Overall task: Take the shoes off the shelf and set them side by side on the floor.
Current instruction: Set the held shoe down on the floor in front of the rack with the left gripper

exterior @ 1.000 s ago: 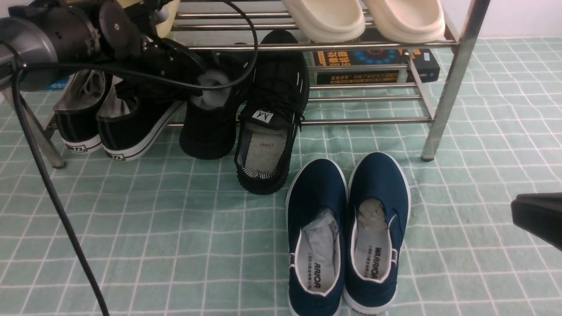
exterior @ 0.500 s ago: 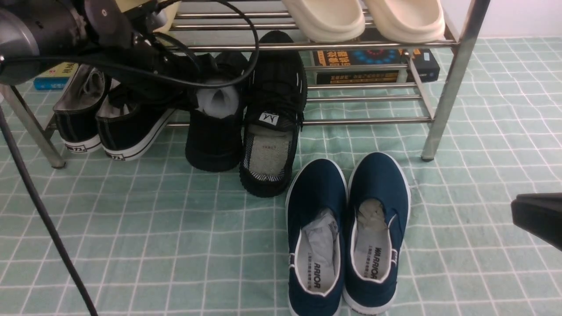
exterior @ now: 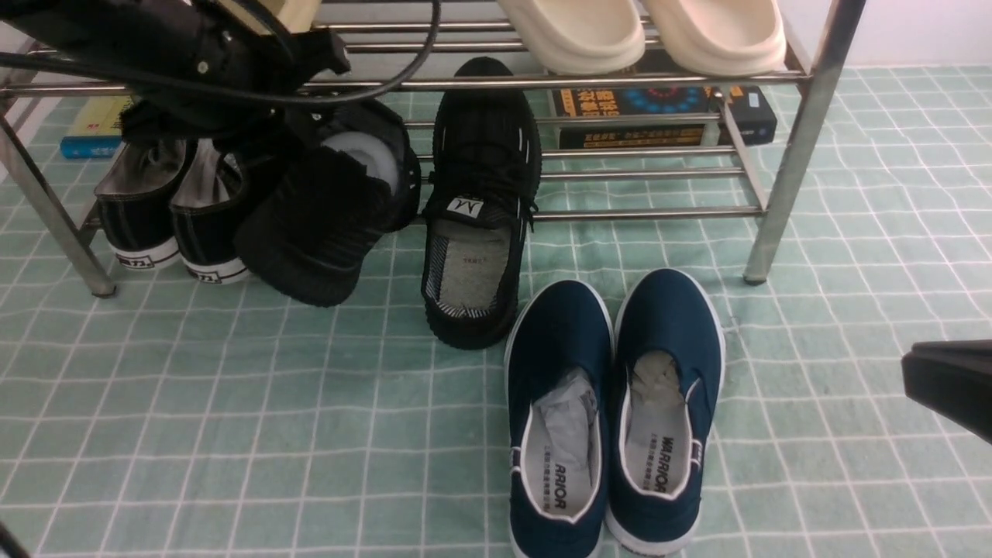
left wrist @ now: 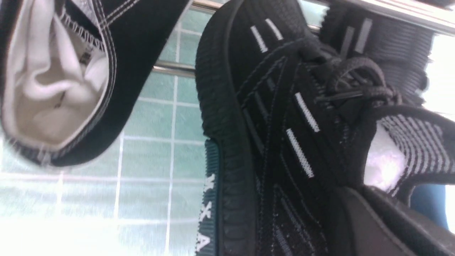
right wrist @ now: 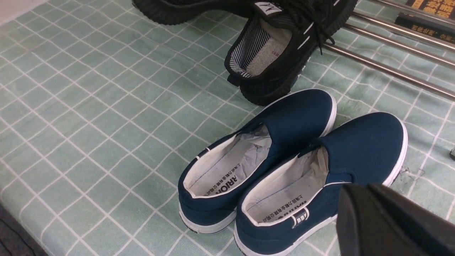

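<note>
Left wrist view: my left pincer (left wrist: 355, 202) grips the collar of one black knit sneaker (left wrist: 284, 124), held tilted before the shelf (exterior: 798, 139). Its mate (exterior: 473, 232) rests toe on the lower tier (exterior: 643, 213), heel on the floor (exterior: 232, 403). Just beside it the navy pair (exterior: 612, 411) sits side by side, my right pincer (exterior: 949, 384) closed and empty off to the right.

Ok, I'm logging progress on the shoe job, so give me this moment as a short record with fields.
left tool: shut on one black knit sneaker, held up and tilted
second black knit sneaker: toe on the shelf lower tier, heel on the floor
navy slip-on pair: side by side on the floor
right tool: off to the right, holding nothing, shut
left to do: both black knit sneakers
</note>
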Controlling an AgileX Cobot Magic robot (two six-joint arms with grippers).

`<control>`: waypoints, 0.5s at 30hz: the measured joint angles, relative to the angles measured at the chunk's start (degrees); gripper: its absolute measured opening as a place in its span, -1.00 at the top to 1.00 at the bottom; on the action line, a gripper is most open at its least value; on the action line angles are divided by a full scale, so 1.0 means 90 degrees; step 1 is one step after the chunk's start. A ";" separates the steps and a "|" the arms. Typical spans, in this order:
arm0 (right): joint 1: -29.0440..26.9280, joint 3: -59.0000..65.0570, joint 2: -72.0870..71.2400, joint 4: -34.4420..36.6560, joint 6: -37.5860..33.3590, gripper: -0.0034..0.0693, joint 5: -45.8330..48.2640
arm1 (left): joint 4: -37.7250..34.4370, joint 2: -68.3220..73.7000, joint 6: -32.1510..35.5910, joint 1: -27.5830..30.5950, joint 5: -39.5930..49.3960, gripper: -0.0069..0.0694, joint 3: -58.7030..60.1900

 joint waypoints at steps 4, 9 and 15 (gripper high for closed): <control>0.0000 0.0000 0.0000 -0.0014 0.0000 0.80 -0.0019 | 0.0269 -0.0629 0.0011 0.0000 0.0455 0.78 0.0000; 0.0000 0.0000 0.0000 -0.0053 0.0000 0.78 -0.0019 | 0.0415 -0.1444 0.0011 0.0000 0.0894 0.78 0.0258; 0.0000 0.0000 0.0000 -0.0057 0.0000 0.76 -0.0096 | 0.0300 -0.2229 -0.0014 0.0000 0.0719 0.78 0.1540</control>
